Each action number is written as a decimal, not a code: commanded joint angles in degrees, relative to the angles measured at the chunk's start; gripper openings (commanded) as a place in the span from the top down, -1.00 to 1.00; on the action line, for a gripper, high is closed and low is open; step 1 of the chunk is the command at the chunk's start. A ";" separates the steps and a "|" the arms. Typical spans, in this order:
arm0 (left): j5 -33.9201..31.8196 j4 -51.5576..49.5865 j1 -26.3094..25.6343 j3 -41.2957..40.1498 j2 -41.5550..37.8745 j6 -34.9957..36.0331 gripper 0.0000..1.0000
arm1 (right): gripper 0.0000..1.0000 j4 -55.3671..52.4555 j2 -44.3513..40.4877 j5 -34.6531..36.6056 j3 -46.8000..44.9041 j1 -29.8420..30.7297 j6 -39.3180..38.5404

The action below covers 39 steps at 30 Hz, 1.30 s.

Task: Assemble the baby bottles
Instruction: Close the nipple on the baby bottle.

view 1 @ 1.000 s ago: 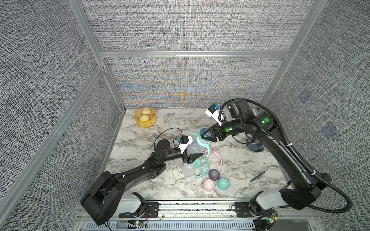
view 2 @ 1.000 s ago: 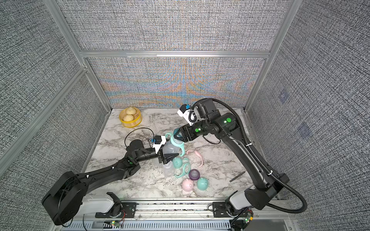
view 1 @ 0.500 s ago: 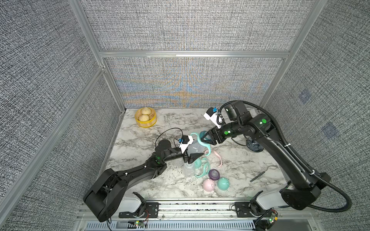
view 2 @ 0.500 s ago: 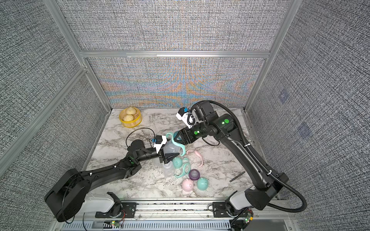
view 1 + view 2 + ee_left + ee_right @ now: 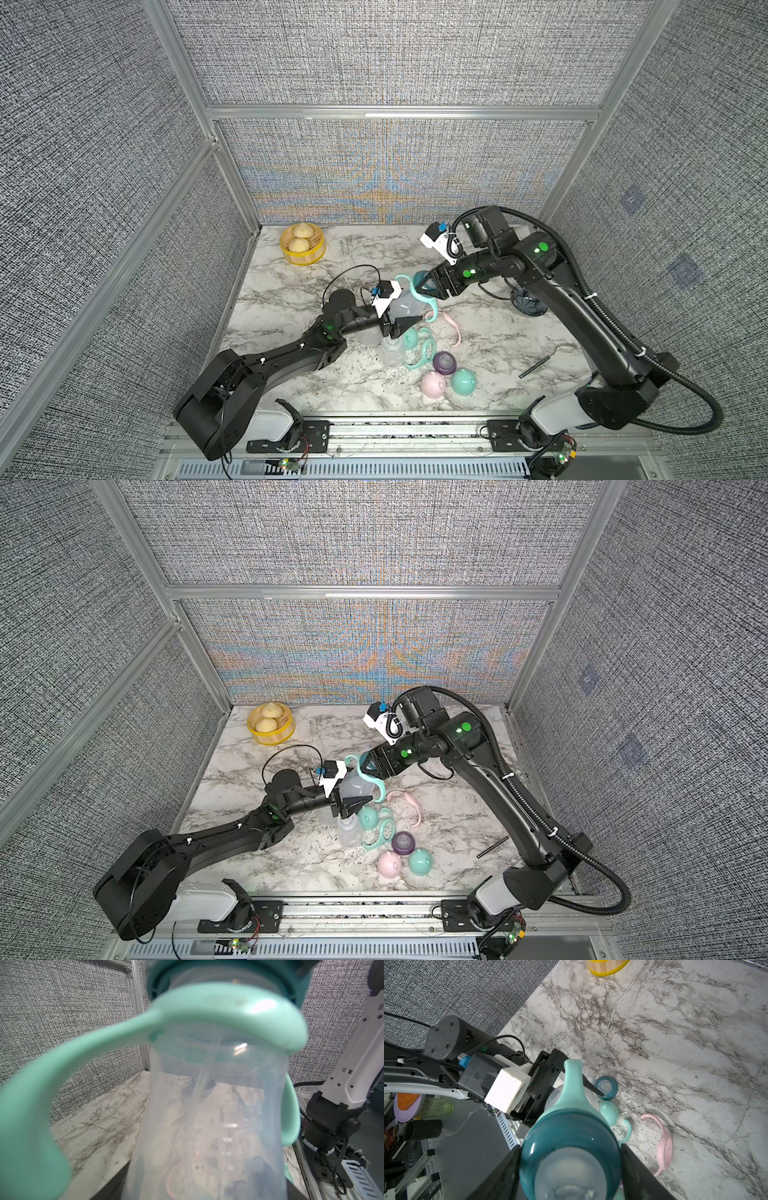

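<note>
A clear baby bottle point(image 5: 405, 305) with a mint looped handle point(image 5: 430, 309) hangs tilted above the table's middle. My left gripper point(image 5: 401, 311) is shut on its body, which fills the left wrist view point(image 5: 207, 1126) under the mint handle point(image 5: 207, 1012). My right gripper point(image 5: 424, 286) is shut on the teal nipple collar point(image 5: 571, 1136) at the bottle's neck, its fingers point(image 5: 639, 1174) pressed on both sides. Below lie another clear bottle point(image 5: 392, 351), a mint handle point(image 5: 424, 353), a purple collar point(image 5: 444, 362), a pink cap point(image 5: 433, 383), a mint cap point(image 5: 462, 381) and a pink handle point(image 5: 455, 330).
A yellow basket with buns point(image 5: 302, 244) stands at the back left. A dark patterned bowl point(image 5: 528, 301) sits under my right arm. A thin black stick point(image 5: 536, 365) lies at the front right. The loose parts crowd the table's front middle.
My right gripper has stayed put with the collar in it. My left gripper and the bottle have stayed put.
</note>
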 commanded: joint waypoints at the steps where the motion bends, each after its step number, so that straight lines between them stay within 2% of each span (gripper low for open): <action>1: -0.76 -0.38 -0.02 0.97 -0.87 2.85 0.98 | -0.19 -2.28 -0.28 -0.29 0.97 -0.07 -1.37; 9: -1.19 -2.98 0.02 1.06 -3.23 4.68 0.98 | -0.19 -6.60 2.50 -2.83 5.35 -0.80 -4.80; 19: -2.40 0.26 -0.09 0.82 -2.00 2.40 0.98 | -0.20 -3.02 2.23 -5.48 1.08 -0.81 -2.50; 25: -9.79 -0.31 -0.46 0.38 -2.51 4.06 0.98 | -0.19 -1.61 1.69 -3.72 -1.83 -0.70 3.98; 31: -20.59 -2.69 -3.16 0.05 -4.46 10.76 0.98 | -0.19 -7.23 2.13 0.34 -0.15 -0.75 10.88; 39: -31.72 0.35 -5.83 -1.05 -4.81 14.83 1.00 | -0.18 -11.44 2.99 3.88 5.17 -0.61 22.90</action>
